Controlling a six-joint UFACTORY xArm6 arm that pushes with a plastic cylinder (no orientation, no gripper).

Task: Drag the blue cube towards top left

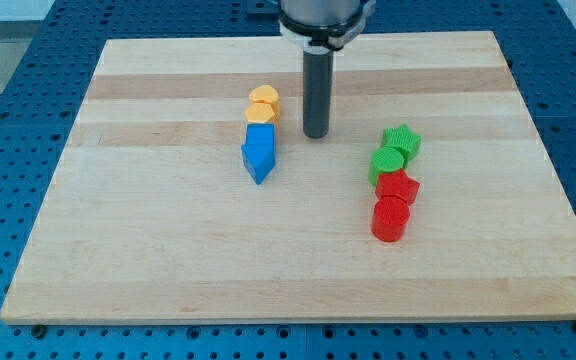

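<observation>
Approach step: my tip (315, 135), a bare rod with no pincer to open or close, stands just right of the blue cube (261, 137) mid-board; next, probably contact its lower-right side.

Legible text, labels, brands, numbers, signs — none. Wooden board (298, 270): plain grain, unmarked. Coloured blocks: faces bare, no lettering that can be made out. Dark rod and its mount — no readable marking.

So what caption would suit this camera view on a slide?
My tip rests right of the blue blocks and yellow blocks; green blocks and red blocks cluster farther right.
</observation>
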